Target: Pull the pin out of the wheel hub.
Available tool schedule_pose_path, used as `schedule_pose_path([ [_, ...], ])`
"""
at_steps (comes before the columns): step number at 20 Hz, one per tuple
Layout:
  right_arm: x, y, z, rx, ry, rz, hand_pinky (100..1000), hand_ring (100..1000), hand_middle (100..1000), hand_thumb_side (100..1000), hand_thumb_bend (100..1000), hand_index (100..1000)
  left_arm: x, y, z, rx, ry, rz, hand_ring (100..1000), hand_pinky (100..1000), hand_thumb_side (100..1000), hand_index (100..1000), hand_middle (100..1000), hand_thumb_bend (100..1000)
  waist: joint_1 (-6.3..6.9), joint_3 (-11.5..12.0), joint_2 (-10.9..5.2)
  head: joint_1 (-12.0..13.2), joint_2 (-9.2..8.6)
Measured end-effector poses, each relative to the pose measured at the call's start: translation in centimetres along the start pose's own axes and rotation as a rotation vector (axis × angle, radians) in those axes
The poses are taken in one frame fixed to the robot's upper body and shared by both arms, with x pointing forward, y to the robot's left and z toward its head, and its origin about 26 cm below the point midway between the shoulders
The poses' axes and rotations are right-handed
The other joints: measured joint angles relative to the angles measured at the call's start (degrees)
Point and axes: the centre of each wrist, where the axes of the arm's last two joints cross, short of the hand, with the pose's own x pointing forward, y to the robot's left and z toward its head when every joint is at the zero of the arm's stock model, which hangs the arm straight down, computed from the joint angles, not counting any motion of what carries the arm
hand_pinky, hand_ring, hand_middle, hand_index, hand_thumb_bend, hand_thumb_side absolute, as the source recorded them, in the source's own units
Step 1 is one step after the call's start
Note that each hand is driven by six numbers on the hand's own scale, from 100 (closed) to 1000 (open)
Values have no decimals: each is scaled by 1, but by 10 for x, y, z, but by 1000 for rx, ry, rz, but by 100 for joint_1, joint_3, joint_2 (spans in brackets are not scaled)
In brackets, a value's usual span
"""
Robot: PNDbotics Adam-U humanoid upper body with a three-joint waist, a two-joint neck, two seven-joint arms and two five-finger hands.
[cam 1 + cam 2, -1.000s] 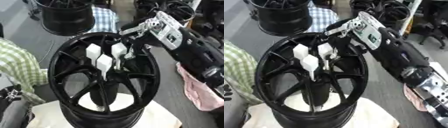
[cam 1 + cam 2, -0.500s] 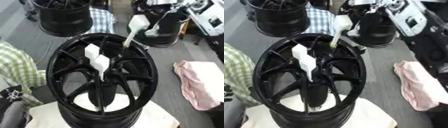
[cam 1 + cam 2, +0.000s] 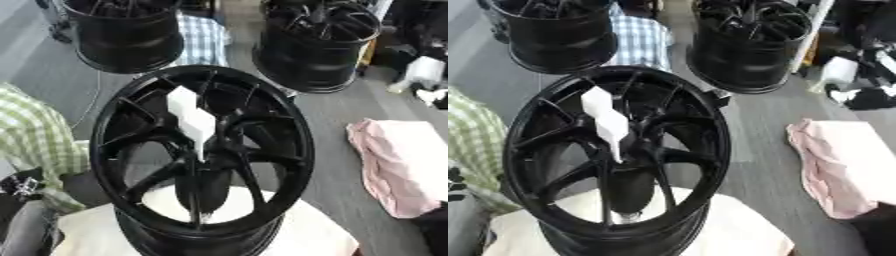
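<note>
The black wheel hub (image 3: 262,125) stands tilted in the middle on a white pad. Two white block-headed pins (image 3: 191,116) stick out of its centre, one behind the other. A third white pin (image 3: 423,70) is out of the hub, far off at the right edge. My right hand (image 3: 435,95) is shut on it and shows only as a dark shape beside it. My left hand (image 3: 19,184) is a dark shape at the lower left edge, away from the hub.
Two more black wheels (image 3: 131,35) (image 3: 317,45) stand behind the hub. A pink cloth (image 3: 398,165) lies on the floor at the right. Green checked fabric (image 3: 35,145) is at the left and blue checked fabric (image 3: 203,37) at the back.
My right hand has drawn one white pin up out of the hub and carried it far to the right. The other two pins stay in place. The view has shifted a little.
</note>
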Motion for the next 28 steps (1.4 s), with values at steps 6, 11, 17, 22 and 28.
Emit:
schedule_pose_path([
  [6,-40,38,15,-209,188,-83,846,868,860,432,204,914,0,0,0,3,-1,5,709,673,575,749,647,344,18,-8,6,-7,1],
  [11,-20,75,12,-361,188,-158,813,822,813,427,100,884,1,0,-1,2,-3,5,709,673,574,749,647,344,42,2,7,-32,1],
  [17,26,127,10,-291,78,-260,802,797,783,444,100,874,2,-1,-2,-2,-7,6,710,673,575,749,647,343,72,25,19,-65,1],
  [22,49,165,17,-216,24,-346,793,786,769,457,100,868,2,-1,-2,-3,-9,6,710,673,575,749,647,344,74,22,37,-70,1],
  [28,70,210,32,-199,3,-525,760,738,726,450,100,849,2,-1,-2,-3,-7,9,711,673,574,749,648,342,151,-1,77,-86,0],
])
